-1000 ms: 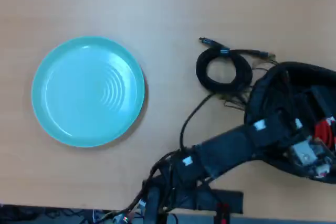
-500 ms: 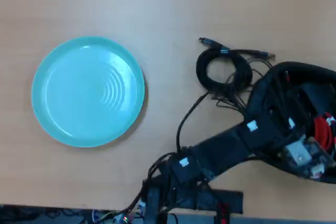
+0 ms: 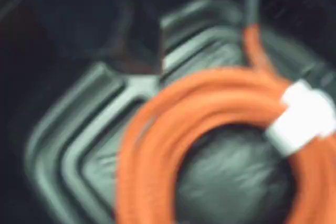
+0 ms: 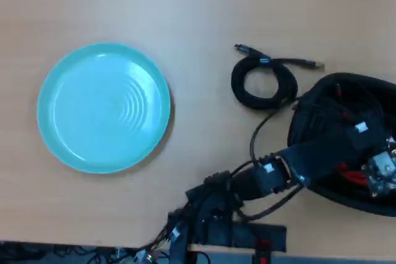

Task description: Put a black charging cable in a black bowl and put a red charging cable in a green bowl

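Observation:
The red charging cable (image 3: 173,114) lies coiled on the ridged floor of the black bowl (image 3: 73,145), and its white tie (image 3: 304,121) shows in the blurred wrist view. From overhead only slivers of the red charging cable (image 4: 348,175) peek out under the arm. My gripper (image 4: 378,174) hangs over the black bowl (image 4: 337,197) at the right edge, its jaws hidden under the wrist. The black charging cable (image 4: 263,83) sits coiled on the table just left of that bowl. The green bowl (image 4: 104,108) is far left and holds nothing.
The arm's base (image 4: 216,227) sits at the table's front edge, with thin black wires (image 4: 260,134) looping from it toward the black bowl. Bare wooden tabletop (image 4: 198,17) stretches between the two bowls and behind them.
The forearm has swung right and lower over the black bowl, now covering most of the red cable. The arm's thin wires have pulled away from the black coil.

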`<action>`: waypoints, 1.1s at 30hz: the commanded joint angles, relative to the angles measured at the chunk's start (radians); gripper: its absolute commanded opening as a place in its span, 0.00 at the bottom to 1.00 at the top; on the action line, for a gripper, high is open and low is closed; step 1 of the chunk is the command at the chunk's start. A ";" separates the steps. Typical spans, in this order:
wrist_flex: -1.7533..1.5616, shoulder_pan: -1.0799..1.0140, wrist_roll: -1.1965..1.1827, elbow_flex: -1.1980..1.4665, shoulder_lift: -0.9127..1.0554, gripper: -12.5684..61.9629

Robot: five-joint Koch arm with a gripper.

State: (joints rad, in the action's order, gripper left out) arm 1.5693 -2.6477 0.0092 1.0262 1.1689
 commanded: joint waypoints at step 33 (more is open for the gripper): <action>-0.064 -0.121 -0.196 0.083 -0.163 0.16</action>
State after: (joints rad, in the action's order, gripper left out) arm 1.5171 -2.7612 -0.0445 1.1582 0.9971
